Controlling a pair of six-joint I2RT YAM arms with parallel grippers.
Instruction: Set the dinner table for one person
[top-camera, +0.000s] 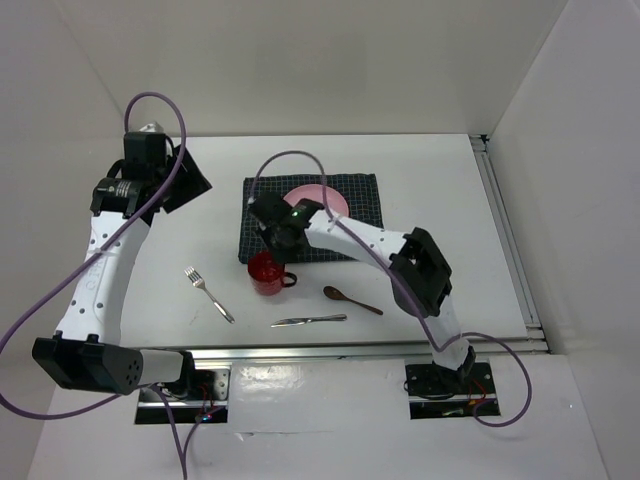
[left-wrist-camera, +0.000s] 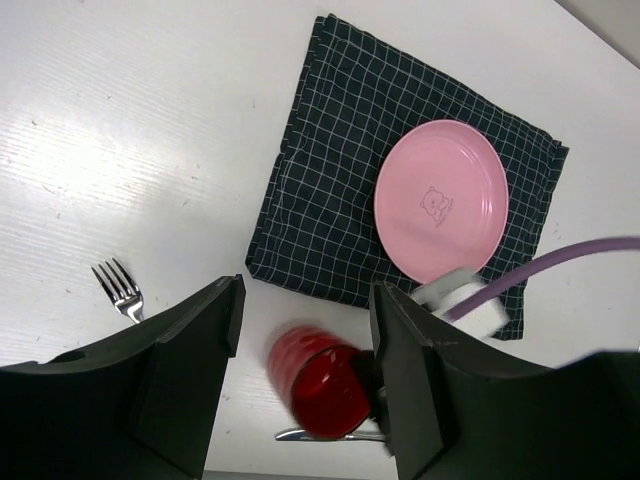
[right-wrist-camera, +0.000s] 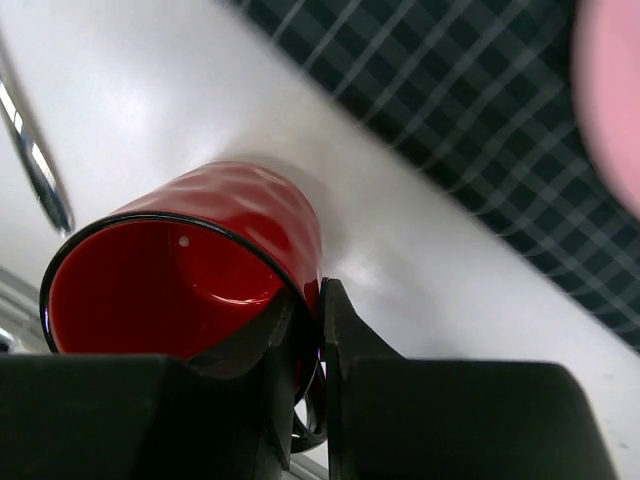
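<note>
White walls are enclosing the dinner table (top-camera: 420, 170), whose matte top is filling the middle of the overhead view. A navy checked mat (top-camera: 360, 195) is lying at its centre, carrying a pink plate (top-camera: 325, 195). A red mug (top-camera: 267, 272) is held above the bare white just beside the mat's lower left corner. The right gripper (top-camera: 272, 250) is carrying the mug by its rim. Toward the lower edge, a fork (top-camera: 208, 293) is lying left of the mug, a spoon (top-camera: 350, 299) to its right, and a knife (top-camera: 308, 320) below them. The left gripper (top-camera: 190, 185) is hanging over the upper left of the table, well apart from everything.

From the left wrist, the left gripper (left-wrist-camera: 307, 295) is showing its dark fingers (left-wrist-camera: 195, 370) spread wide with nothing between them. Beneath them the table (left-wrist-camera: 120, 120) is showing the mat (left-wrist-camera: 330, 180), the plate (left-wrist-camera: 442, 200), the mug (left-wrist-camera: 320, 385), the fork (left-wrist-camera: 120, 288) and the knife's tip (left-wrist-camera: 300, 435). A purple cable (left-wrist-camera: 560, 262) is crossing the right edge.

From the right wrist, the right gripper (right-wrist-camera: 318, 310) is pinching the mug's (right-wrist-camera: 200, 250) wall, one finger inside the rim and the other outside, jaws nearly together. The mat (right-wrist-camera: 470, 110) is filling the upper right, the blurred plate (right-wrist-camera: 610, 100) is showing at the far right, and the fork's handle is lying at the left on the table (right-wrist-camera: 150, 80).
</note>
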